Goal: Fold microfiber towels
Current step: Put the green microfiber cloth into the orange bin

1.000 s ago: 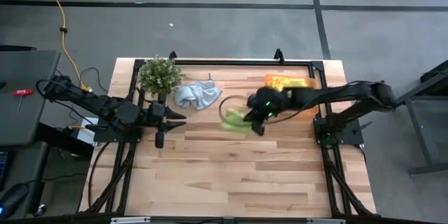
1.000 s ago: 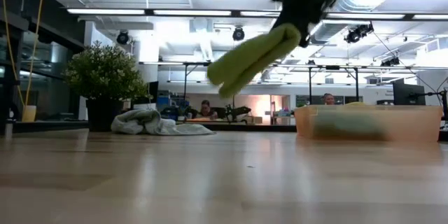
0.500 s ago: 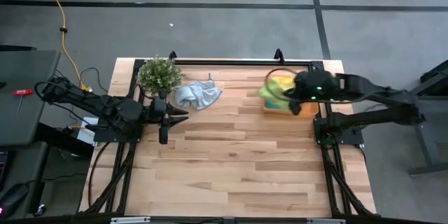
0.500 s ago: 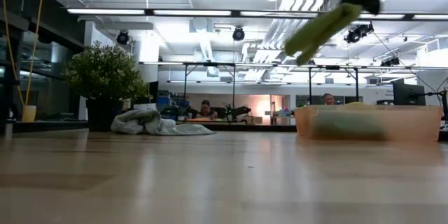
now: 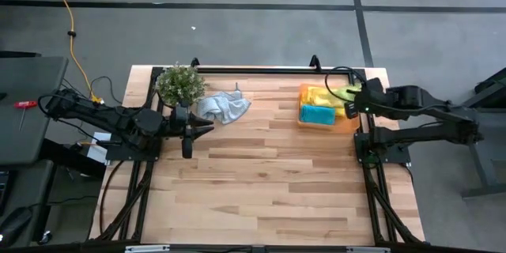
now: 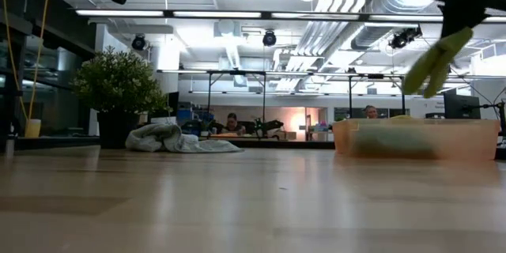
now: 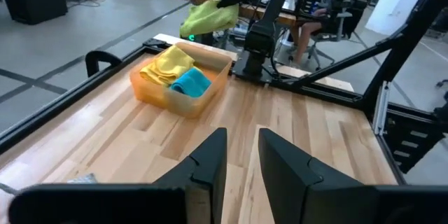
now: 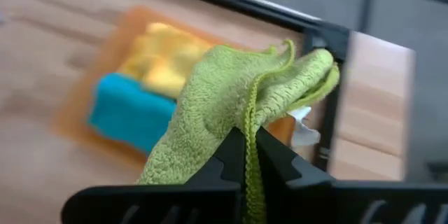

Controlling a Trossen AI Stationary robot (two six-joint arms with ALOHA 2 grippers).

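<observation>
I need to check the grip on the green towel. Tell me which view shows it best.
The right wrist view: the green towel fills it, pinched in the shut right gripper. The left wrist view shows it small, above the tray. The low view shows it hanging; the high view barely shows it.

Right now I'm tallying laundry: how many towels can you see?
4. A yellow towel and a teal towel in the orange tray, a lime green towel in the right gripper's jaws, a grey towel beside the plant. More may be hidden.
</observation>
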